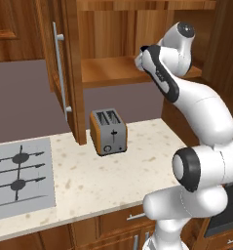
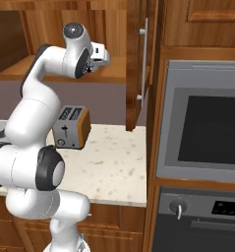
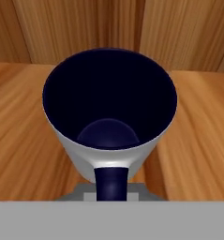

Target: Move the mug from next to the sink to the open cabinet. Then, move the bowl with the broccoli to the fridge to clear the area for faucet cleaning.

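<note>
Closed narrowly on the mug [image 3: 108, 117], the gripper [image 3: 111, 185] was seen reaching into the open cabinet [image 1: 123, 68], with the cup held over its wooden shelf and close to the back panel; whether the base was already touching the shelf could not be told. From the hand view, the dark interior and pale outer wall were shown, with the handle pointing toward the fingers. The mug was judged to be light, rigid and smooth, probably breakable if dropped, so a hold at the handle or across the rim wall was thought best, with a gentle release. One mug was counted. One toaster [image 1: 108, 132] was counted on the speckled counter [image 1: 113, 180], one stovetop [image 1: 20, 178] at the left, and one built-in oven [image 2: 207, 128] at the right
</note>
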